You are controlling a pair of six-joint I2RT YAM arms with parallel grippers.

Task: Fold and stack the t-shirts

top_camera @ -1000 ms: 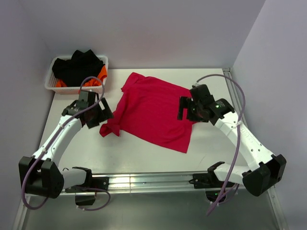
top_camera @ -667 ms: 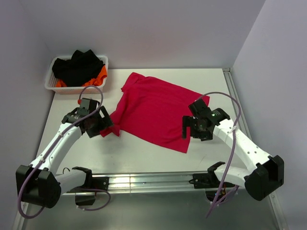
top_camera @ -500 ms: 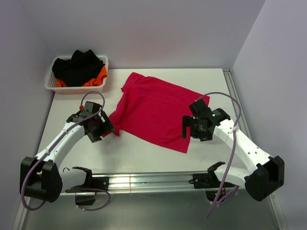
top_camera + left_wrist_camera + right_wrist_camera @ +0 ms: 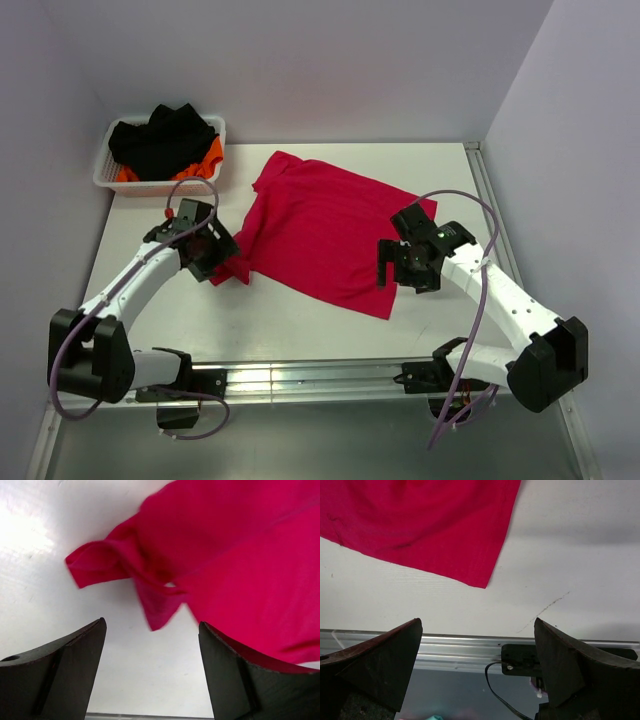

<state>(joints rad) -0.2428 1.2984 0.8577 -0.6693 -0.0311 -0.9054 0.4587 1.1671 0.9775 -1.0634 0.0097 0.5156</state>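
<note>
One crimson t-shirt [image 4: 320,235], spread mostly flat and slightly askew across the middle of the white table [image 4: 300,320]. Bunches and twists at one sleeve [image 4: 232,268] on its left side, right beside the left gripper [image 4: 218,250]. From the left wrist: sleeve wad just ahead of the two dark fingers [image 4: 65,675], not between them; jaws spread wide, holding nothing, bare table in the gap. At the shirt's right edge, close against the cloth's border, the right gripper [image 4: 388,262]. From the right wrist: the near corner of the hem ahead of the fingers [image 4: 375,660], apart from them, table edge and rail below; jaws likewise spread, pinching nothing. By count: one red shirt on the table, two arms, two grippers, both gaping. Farther out, in the far left corner and well apart from the shirt, one white mesh basket [image 4: 103,172], holding black cloth [image 4: 165,135] heaped over orange cloth [image 4: 208,153]; cannot tell how many garments in that heap.
</note>
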